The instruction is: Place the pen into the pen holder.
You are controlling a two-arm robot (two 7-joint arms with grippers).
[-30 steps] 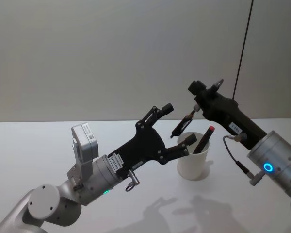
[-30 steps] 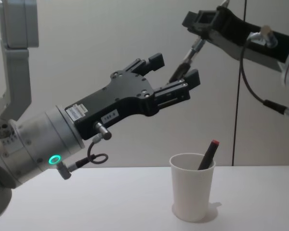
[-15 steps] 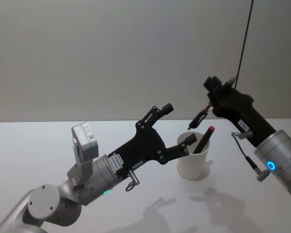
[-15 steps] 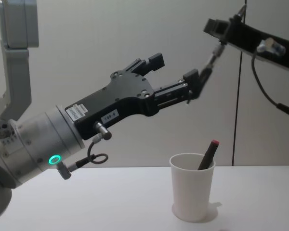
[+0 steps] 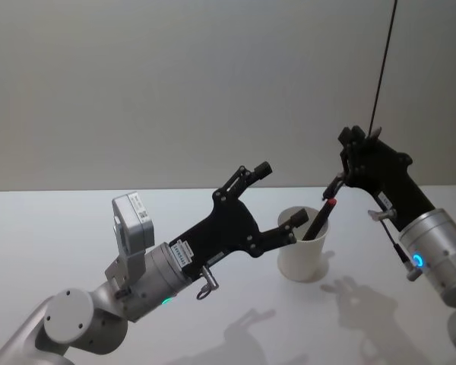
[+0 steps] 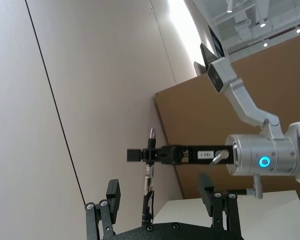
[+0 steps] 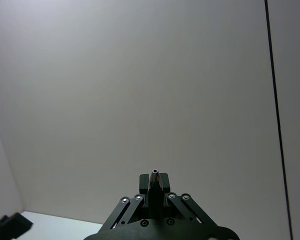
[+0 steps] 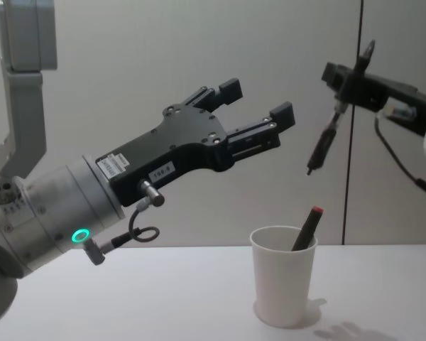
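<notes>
Hanging above and to the right of the pen holder [image 8: 284, 275], the right gripper [image 8: 339, 79] is closed on a dark pen [image 8: 322, 145], pinching it near its upper end. The pen slopes down and toward the left, its lower tip in the air above the cup's rolled rim and clear of it. In the left wrist view the same pen [image 6: 148, 185] runs lengthwise, its pointed end standing out past the right gripper [image 6: 149, 155], whose fingers clamp it from both sides. In the right wrist view the pen's tip [image 7: 155, 172] rises between the closed fingers against a plain wall.

The pen holder, a white paper cup, stands upright on the white desk [image 8: 163, 298]. A second pen with a red cap [image 8: 307, 227] leans inside it against the rim on the right, its cap above the rim. In the head view the cup [image 5: 304, 247] lies between the two arms, with the red-capped pen [image 5: 319, 218] tilted toward the right gripper [image 5: 351, 156].

The left gripper [image 8: 259, 106] is raised above the desk, left of and above the cup, its jaws spread wide and holding nothing. In the head view one finger [image 5: 289, 223] of the left gripper [image 5: 277, 198] lies just beside the cup's rim.
</notes>
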